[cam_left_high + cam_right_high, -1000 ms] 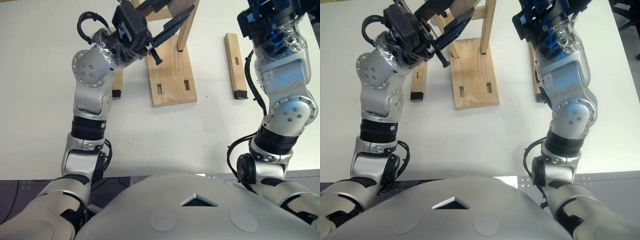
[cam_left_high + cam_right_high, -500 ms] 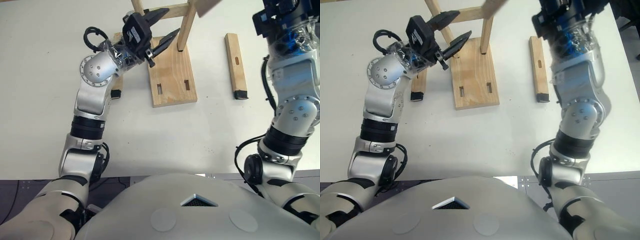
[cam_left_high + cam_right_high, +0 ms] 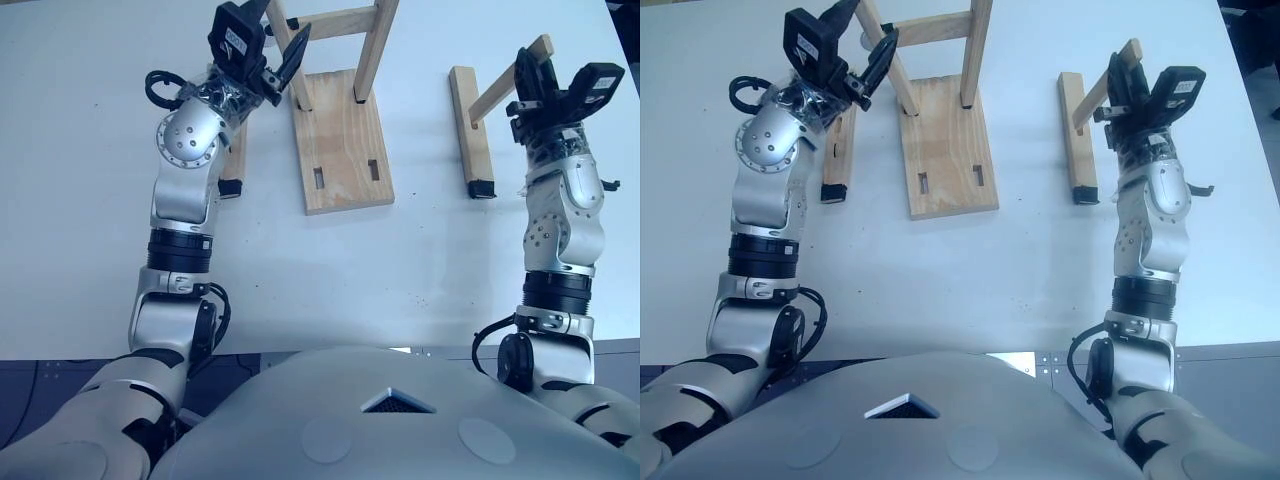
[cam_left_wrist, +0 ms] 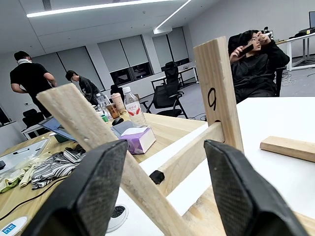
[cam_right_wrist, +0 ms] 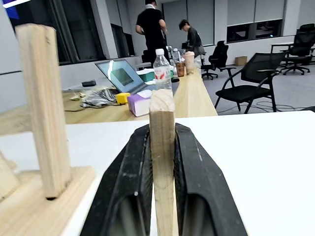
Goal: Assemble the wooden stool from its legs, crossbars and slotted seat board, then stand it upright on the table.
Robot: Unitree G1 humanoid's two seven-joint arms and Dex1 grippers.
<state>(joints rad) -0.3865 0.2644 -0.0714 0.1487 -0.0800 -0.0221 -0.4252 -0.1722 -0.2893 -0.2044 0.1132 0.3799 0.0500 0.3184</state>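
The slotted seat board (image 3: 345, 150) lies flat on the white table (image 3: 330, 280). Two legs stand in its far slots, joined by a crossbar (image 3: 335, 22). My left gripper (image 3: 275, 38) is open, its fingers (image 4: 98, 196) on either side of the left standing leg (image 4: 113, 147) without touching it. My right gripper (image 3: 527, 80) is shut on a thin wooden bar (image 5: 162, 147), held slanted above the right side of the table. One loose leg (image 3: 470, 130) lies right of the board, below that bar. Another loose leg (image 3: 232, 170) lies left of the board, partly under my left arm.
The right standing leg (image 3: 375, 50) is close to the left gripper's inner finger. The near half of the table is bare white surface. An office with desks, chairs and people lies beyond the table's far edge.
My left gripper has swung down and to the left to straddle the left standing leg. My right arm has come down into view, bringing the bar over the loose leg on the right.
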